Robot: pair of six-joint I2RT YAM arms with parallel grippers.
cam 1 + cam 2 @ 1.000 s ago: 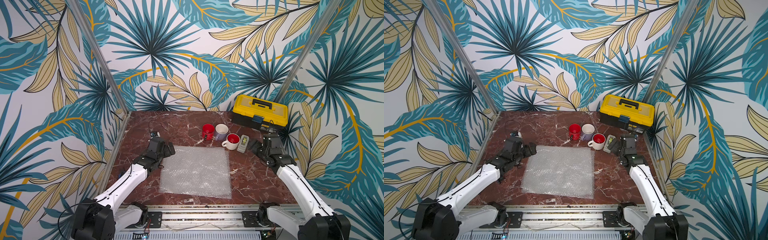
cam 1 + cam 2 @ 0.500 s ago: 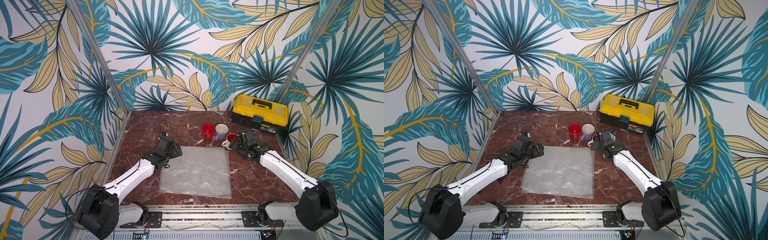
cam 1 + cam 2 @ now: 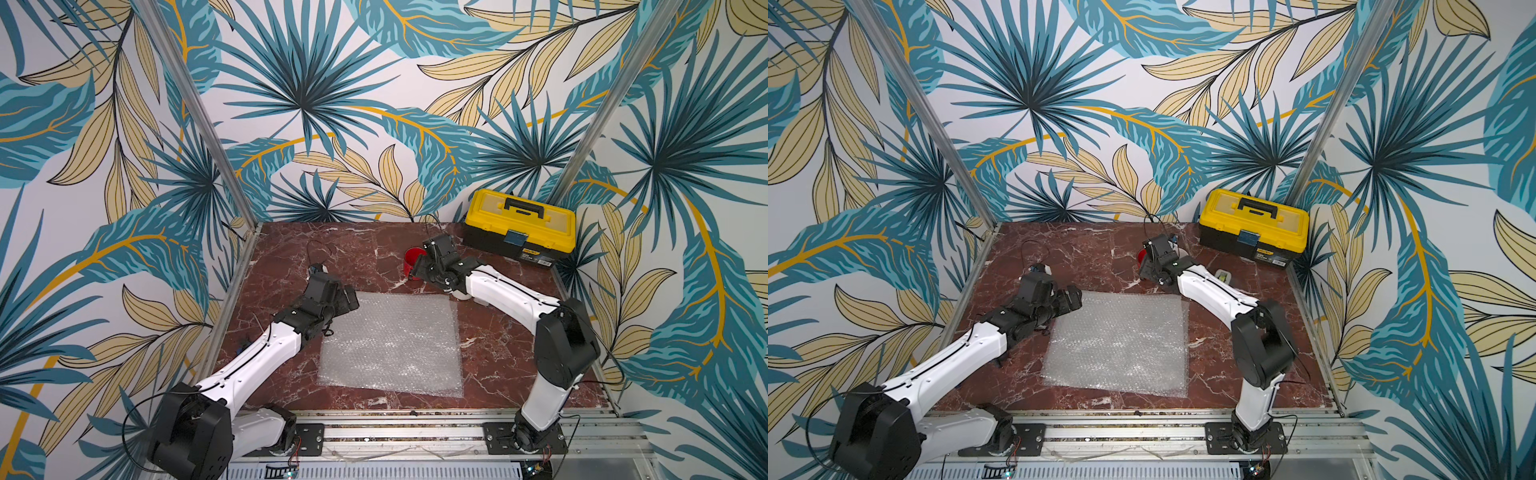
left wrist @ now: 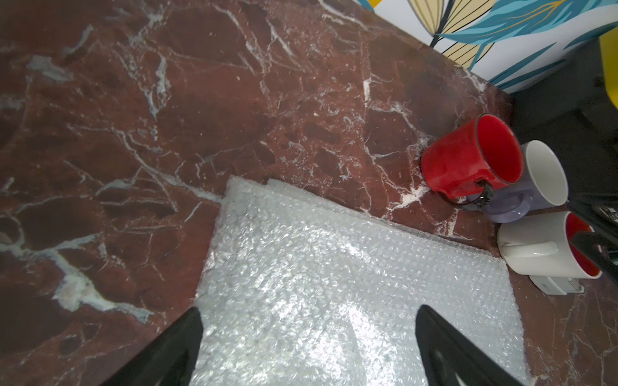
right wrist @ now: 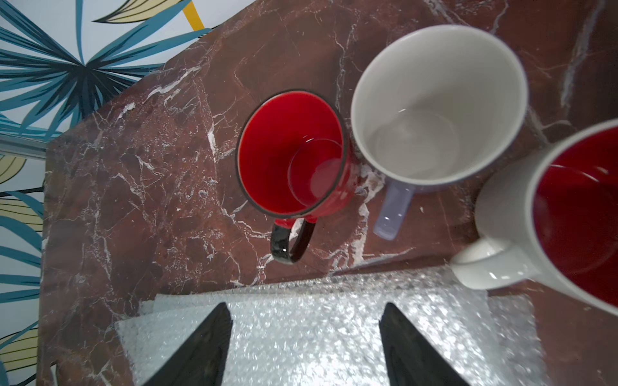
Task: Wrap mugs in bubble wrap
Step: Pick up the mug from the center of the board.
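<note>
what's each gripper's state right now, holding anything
left gripper: open, holding nothing, over the bubble wrap
right gripper: open, holding nothing, close to the red mug

Lavender mug [image 5: 434, 100] hidden behind right arm [image 3: 507, 291] in both top views; white mug [image 5: 501, 207] edge-cropped.

The mugs [image 5: 434, 100] stand side by side just behind the bubble wrap [image 3: 390, 340] on the table [image 3: 291, 249].
</note>
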